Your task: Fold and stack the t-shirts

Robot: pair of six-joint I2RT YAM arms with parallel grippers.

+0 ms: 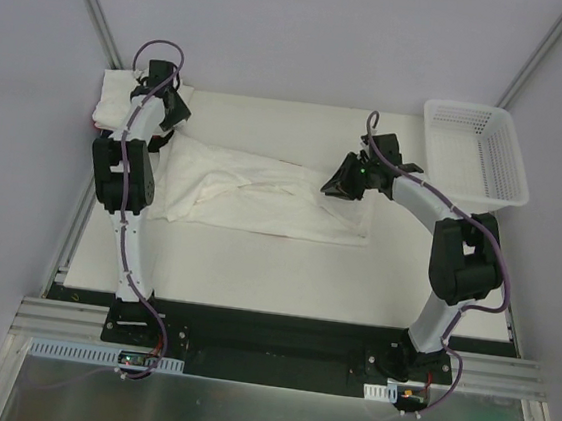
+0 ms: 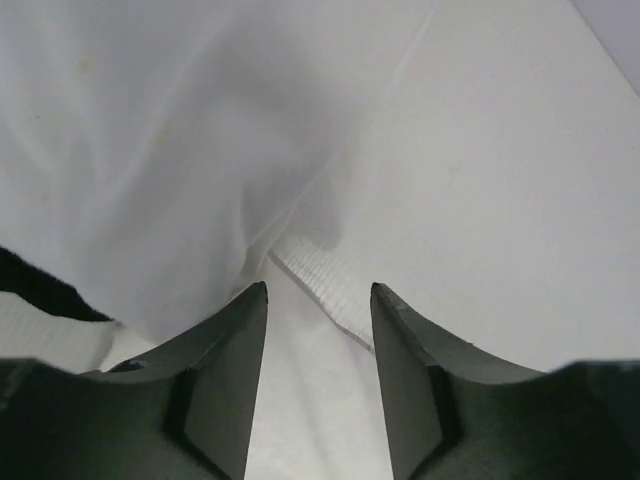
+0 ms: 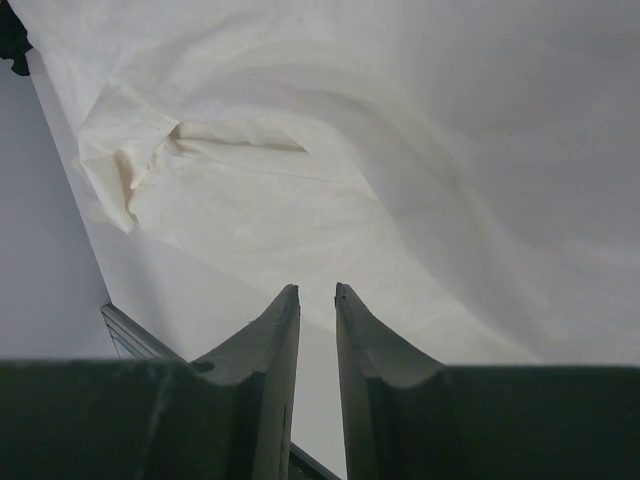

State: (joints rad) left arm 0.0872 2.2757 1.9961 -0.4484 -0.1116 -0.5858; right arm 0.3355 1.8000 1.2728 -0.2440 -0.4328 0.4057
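A white t-shirt lies spread and rumpled across the middle of the table; it fills the right wrist view. My left gripper is open at the shirt's far left end, its jaws wide apart over white cloth and a ribbed hem. A pile of white shirts lies just left of it. My right gripper sits at the shirt's right end, its jaws a narrow gap apart just above the cloth, with nothing seen between them. No red shirt shows.
A white mesh basket stands at the table's back right corner. The table's near edge and metal rail lie well clear of my right gripper. A dark patch sits at the left of the left wrist view.
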